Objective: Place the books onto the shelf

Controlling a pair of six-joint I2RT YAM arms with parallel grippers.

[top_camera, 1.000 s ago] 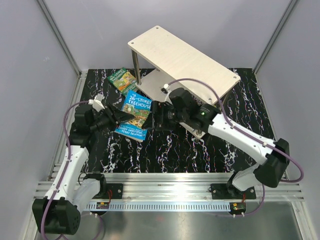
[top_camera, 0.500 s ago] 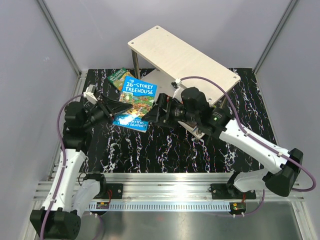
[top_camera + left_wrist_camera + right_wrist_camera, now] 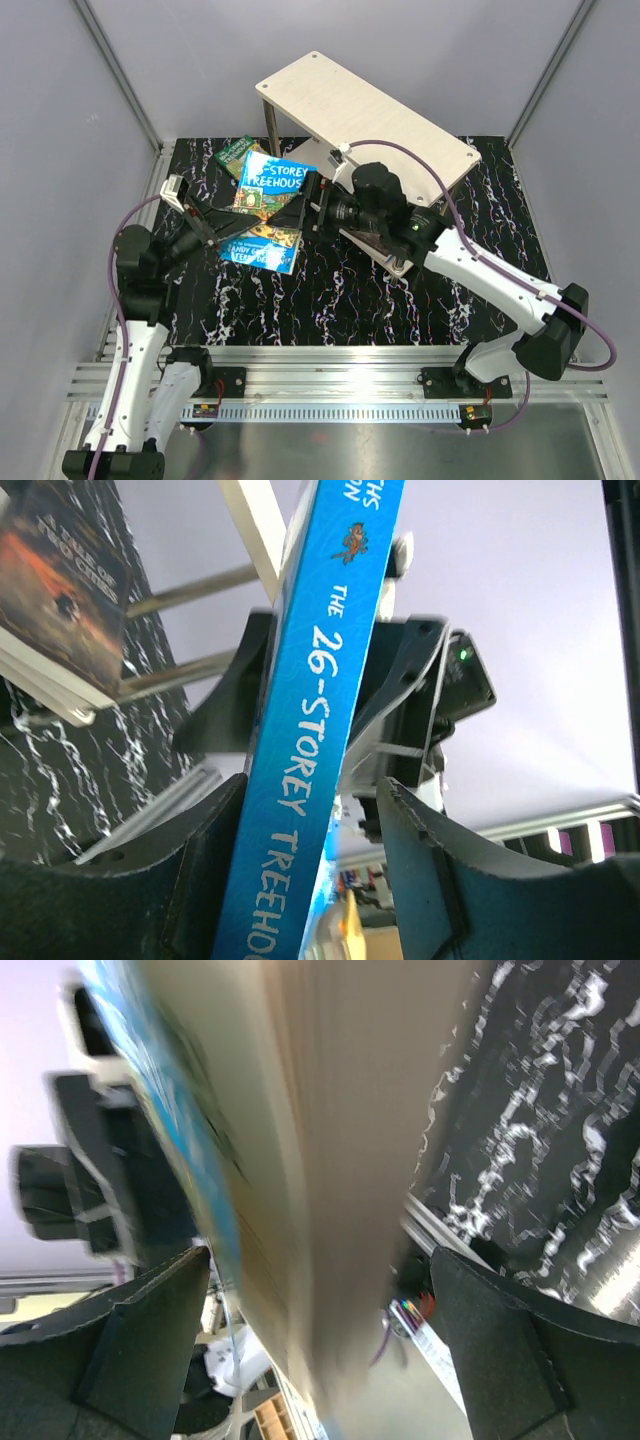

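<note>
**Q:** Where is the blue Treehouse book (image 3: 268, 205), and what holds it?

**A:** It is raised off the bench (image 3: 330, 290), tilted, just in front of the shelf (image 3: 370, 115). The fingers of the left gripper (image 3: 213, 233) clamp one edge. The fingers of the right gripper (image 3: 312, 200) stand wide apart, straddling the opposite edge.

**Q:** Step and next move?

**A:** Probably a handover. The right fingers must close before the left release.

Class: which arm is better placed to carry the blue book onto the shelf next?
Right, probably: right pincer, open, straddles the blue book beside the shelf; left pincer grips it farther away.
</note>
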